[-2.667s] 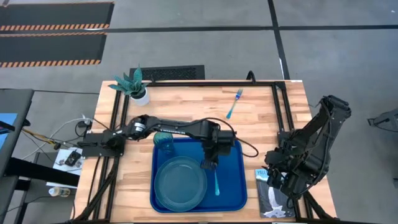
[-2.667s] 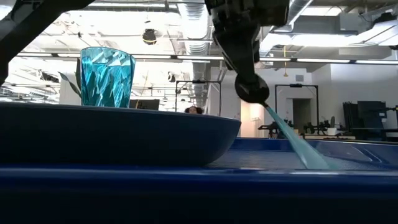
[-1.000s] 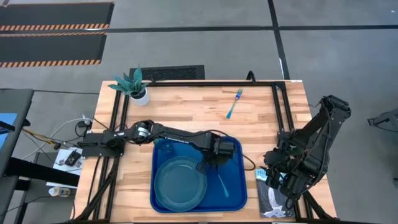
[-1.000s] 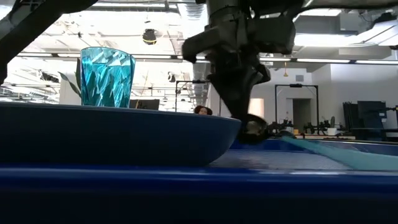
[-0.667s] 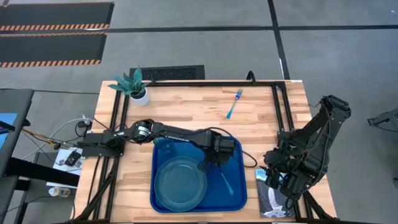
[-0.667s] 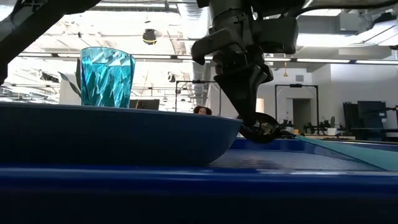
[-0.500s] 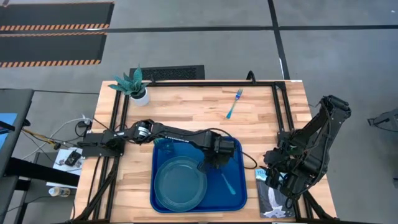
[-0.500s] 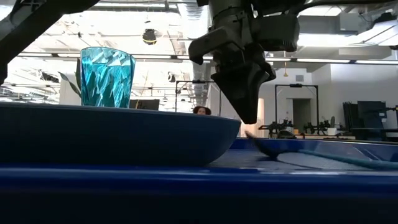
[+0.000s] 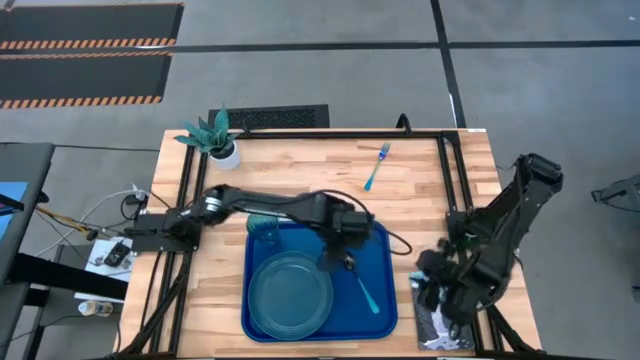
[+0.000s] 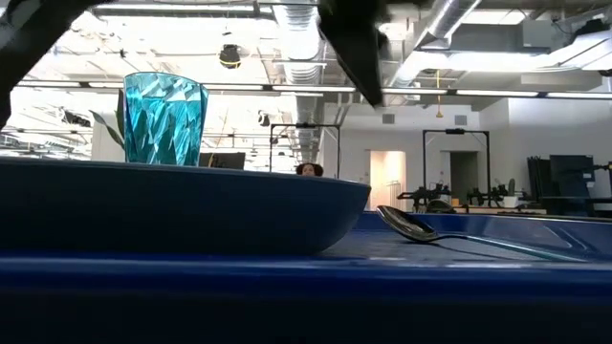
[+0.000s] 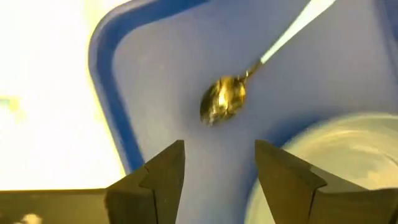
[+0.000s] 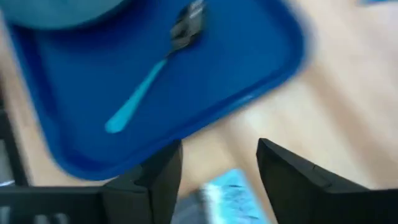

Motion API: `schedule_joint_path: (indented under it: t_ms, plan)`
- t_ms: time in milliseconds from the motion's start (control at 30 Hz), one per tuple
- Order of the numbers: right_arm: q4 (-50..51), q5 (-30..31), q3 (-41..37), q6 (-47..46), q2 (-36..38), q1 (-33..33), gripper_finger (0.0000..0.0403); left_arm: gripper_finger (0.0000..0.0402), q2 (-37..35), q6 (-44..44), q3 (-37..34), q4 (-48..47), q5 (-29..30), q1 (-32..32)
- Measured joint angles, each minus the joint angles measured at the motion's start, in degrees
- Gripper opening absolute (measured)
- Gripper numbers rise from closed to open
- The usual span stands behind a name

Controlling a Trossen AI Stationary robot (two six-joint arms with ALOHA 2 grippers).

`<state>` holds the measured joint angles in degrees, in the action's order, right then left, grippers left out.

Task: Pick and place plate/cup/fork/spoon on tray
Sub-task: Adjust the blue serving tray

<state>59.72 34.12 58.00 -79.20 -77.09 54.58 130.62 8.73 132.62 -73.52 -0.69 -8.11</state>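
Spoon [image 9: 361,283] down flat on the tray [image 9: 385,250] now, dark bowl toward the middle, teal handle trailing off toward the near right corner, just beside the plate [image 9: 290,292] and not touching it as far as visible. Makes sense as a spot: bare tray floor, clear of the plate rim. Cup [image 9: 264,229] upright in the far left corner of the tray, so three of four items on board. Fork [image 9: 376,166] alone out on the wood, well apart from the tray, toward the far edge of the table.

Left gripper [image 11: 216,163] hanging above the spoon bowl, fingers apart with nothing between them, probably leaving the drop and freeing up for the fork. Right gripper [image 12: 219,163] off the tray's right side above the small book [image 9: 437,322], fingers also apart and empty.

Versus half a second back: left gripper lifted, almost gone out the top of the low view, spoon untouched and settled. Versus a second back: spoon no longer pinched. Right arm also shifted a little from its parked pose.
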Motion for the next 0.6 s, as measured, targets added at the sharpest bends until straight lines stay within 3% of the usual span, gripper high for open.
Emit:
schedule_joint_path:
  t_ms: [100,267,500,600]
  plan:
    - [-14.79,-1.84,-5.79,9.90,-1.65,-3.18,0.0165,0.0179,-4.85,-3.60,-0.04,-0.93,1.22,-0.55]
    - [-20.40,-6.95,-7.31,20.59,-3.15,-10.58,0.0023,0.0144,-14.67,-7.95,-0.02,0.45,9.05,-3.06]
    - [-33.79,-14.69,-7.25,33.30,-10.08,-17.97,0.0007,0.0023,-25.95,-14.55,-0.02,2.70,29.05,-10.37]
    - [-37.21,-18.27,-7.32,35.60,-15.62,-19.78,0.0010,0.0008,-28.77,-17.88,-0.02,2.85,38.06,-14.23]
